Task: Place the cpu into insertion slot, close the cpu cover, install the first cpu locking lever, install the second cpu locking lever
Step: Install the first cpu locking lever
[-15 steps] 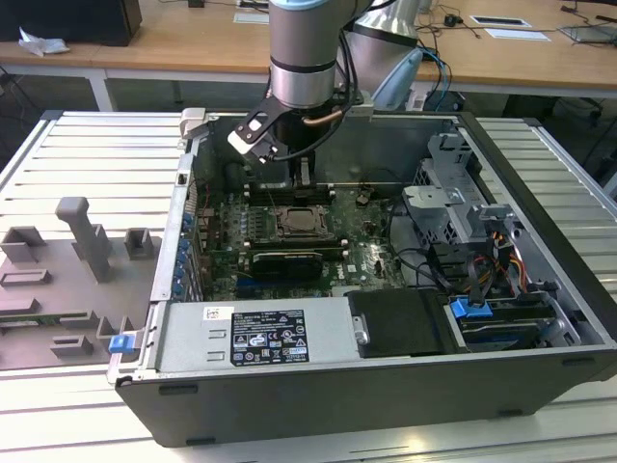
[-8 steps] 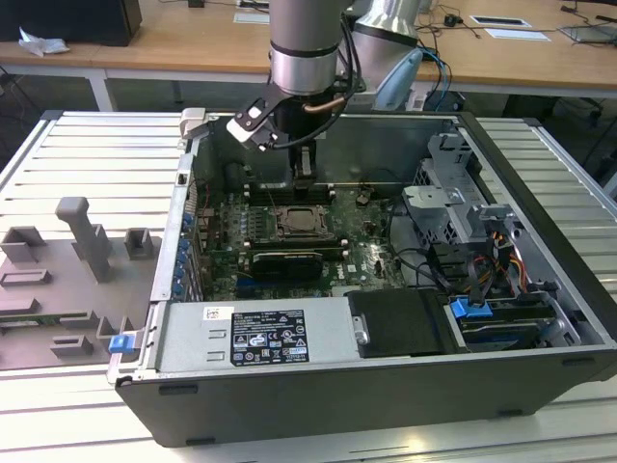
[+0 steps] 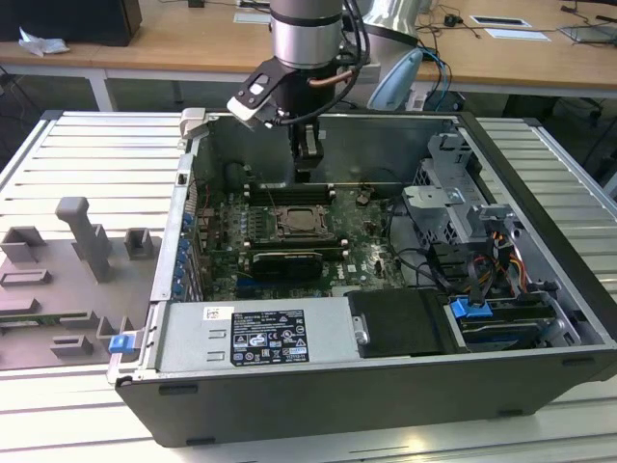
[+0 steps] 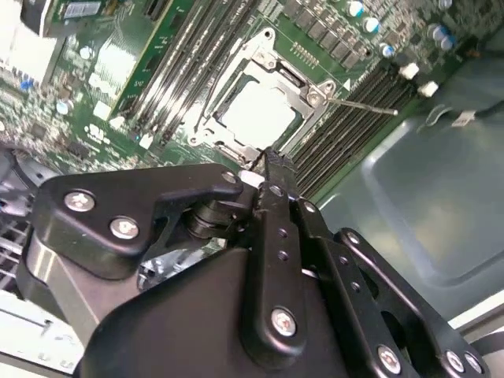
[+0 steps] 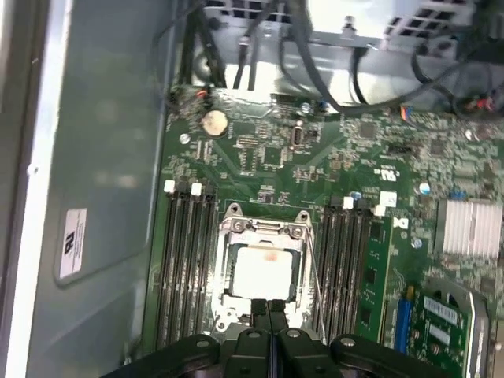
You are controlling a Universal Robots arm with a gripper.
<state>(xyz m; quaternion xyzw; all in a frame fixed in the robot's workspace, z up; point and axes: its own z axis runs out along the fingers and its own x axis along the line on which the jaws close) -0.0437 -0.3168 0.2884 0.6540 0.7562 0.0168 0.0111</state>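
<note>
The end effector (image 5: 268,307) has its two fingers pressed together with nothing between them, the tips near one edge of the cpu cover (image 5: 264,228). In the first wrist view that cover lies flat, and the pale top of the cpu (image 5: 264,269) shows through its cut-out. The second wrist view adds a thin locking lever (image 4: 358,103) (a bare wire rod) jutting from the socket's corner across the memory slots (image 4: 339,135). The exterior view shows the arm (image 3: 307,34) pointing straight down into the open computer case (image 3: 540,193) on the worktop (image 3: 87,145), just behind the insertion slot (image 3: 301,222).
</note>
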